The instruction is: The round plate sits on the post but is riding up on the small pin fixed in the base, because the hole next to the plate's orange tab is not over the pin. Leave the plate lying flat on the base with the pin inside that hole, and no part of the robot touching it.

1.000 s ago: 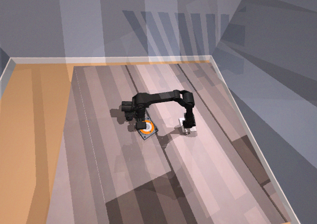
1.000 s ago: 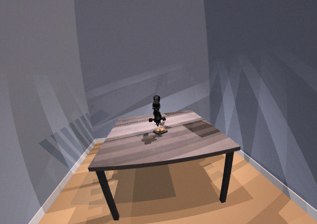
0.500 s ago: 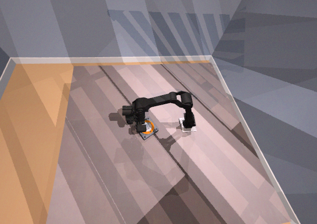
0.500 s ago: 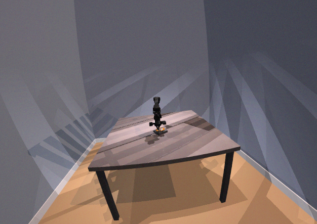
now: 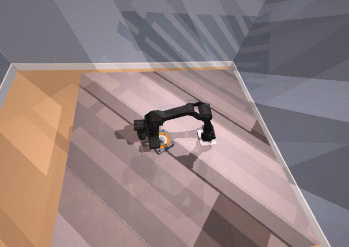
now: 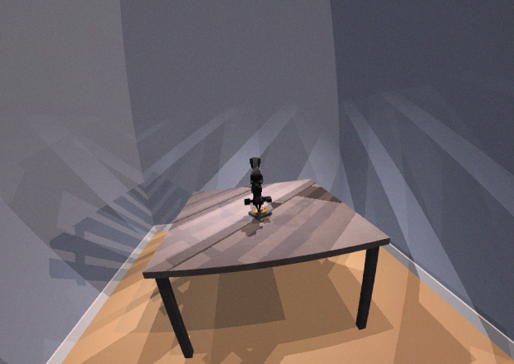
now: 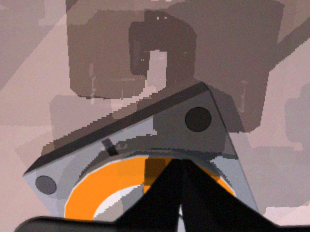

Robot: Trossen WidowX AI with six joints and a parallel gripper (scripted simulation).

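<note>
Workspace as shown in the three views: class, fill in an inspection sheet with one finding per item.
Surface: brown striped table, dark legs.
Job's things: orange round plate on grey square base; pin and tab hole not clearly made out.
Clutter: nothing seen.
Grippers: tool shut, holding nothing, tips low over the plate; contact cannot be told.
Cables: nothing seen.
Surroundings: grey walls, orange floor, white arm mount.

The round orange plate with a pale grey centre lies on the square grey base, which sits cornerwise on the striped wooden worktop. A shadow marks the plate's far rim (its near part is hidden). The base has dark round holes at its corners.
</note>
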